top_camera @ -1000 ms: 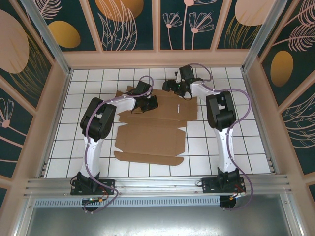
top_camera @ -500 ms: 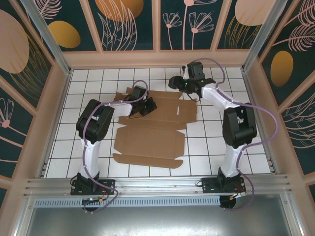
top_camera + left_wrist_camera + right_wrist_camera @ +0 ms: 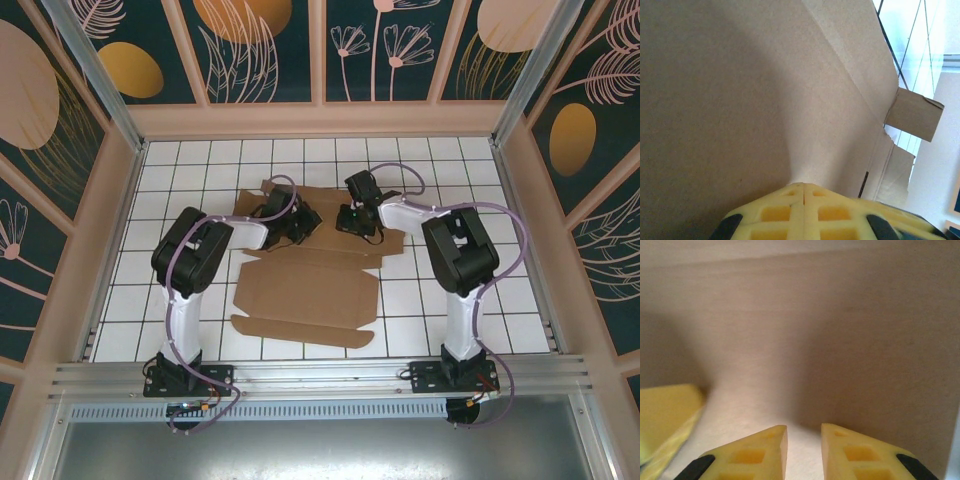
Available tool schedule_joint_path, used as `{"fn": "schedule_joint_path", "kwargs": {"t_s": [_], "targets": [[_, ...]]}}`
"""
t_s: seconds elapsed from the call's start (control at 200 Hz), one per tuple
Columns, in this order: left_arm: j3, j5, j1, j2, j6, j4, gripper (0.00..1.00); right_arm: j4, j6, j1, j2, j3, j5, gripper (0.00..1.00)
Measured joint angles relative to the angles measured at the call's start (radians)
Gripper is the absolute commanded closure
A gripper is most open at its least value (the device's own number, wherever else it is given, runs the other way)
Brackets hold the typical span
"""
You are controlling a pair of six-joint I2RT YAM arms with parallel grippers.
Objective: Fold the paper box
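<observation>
The paper box (image 3: 305,285) lies as a flat cut sheet in the middle of the white tiled table (image 3: 430,300), between my two arms. Its near panels and the long near flap lie flat, and both my claws are at its far panel. My left claw (image 3: 804,187) is closed. The two yellow fingers touch each other with nothing between them, and the tips rest on the bare cardboard. My right claw (image 3: 804,430) is narrow. There is a small gap between the fingers, I see no cardboard inside it, and brown cardboard is close in front of it.

I judge that the step in hand is to raise the far panel along its crease. To do it well, I think the left claw should press the sheet down near the crease, so that it does not slide. The right claw should push the panel low and slowly. If I push too high, the cardboard may bend away from the crease. The small side tab (image 3: 914,114) should be left free.
</observation>
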Motion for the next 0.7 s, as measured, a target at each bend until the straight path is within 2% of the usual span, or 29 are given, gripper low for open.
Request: {"fn": "schedule_joint_path", "kwargs": {"t_s": [0.325, 0.48, 0.586, 0.701], "targets": [[-0.035, 0.003, 0.000, -0.011, -0.013, 0.022, 1.00, -0.042, -0.080, -0.043, 0.108, 0.169, 0.033, 0.75], [-0.027, 0.009, 0.000, -0.014, 0.007, 0.010, 1.00, -0.044, -0.112, -0.042, 0.106, 0.172, 0.034, 0.76], [0.021, 0.006, 0.006, -0.030, 0.074, -0.066, 1.00, -0.050, -0.124, -0.034, 0.077, 0.145, 0.034, 0.74], [0.117, -0.003, 0.035, -0.087, 0.172, -0.182, 0.84, -0.078, -0.138, -0.011, 0.046, 0.142, 0.053, 0.59]]}}
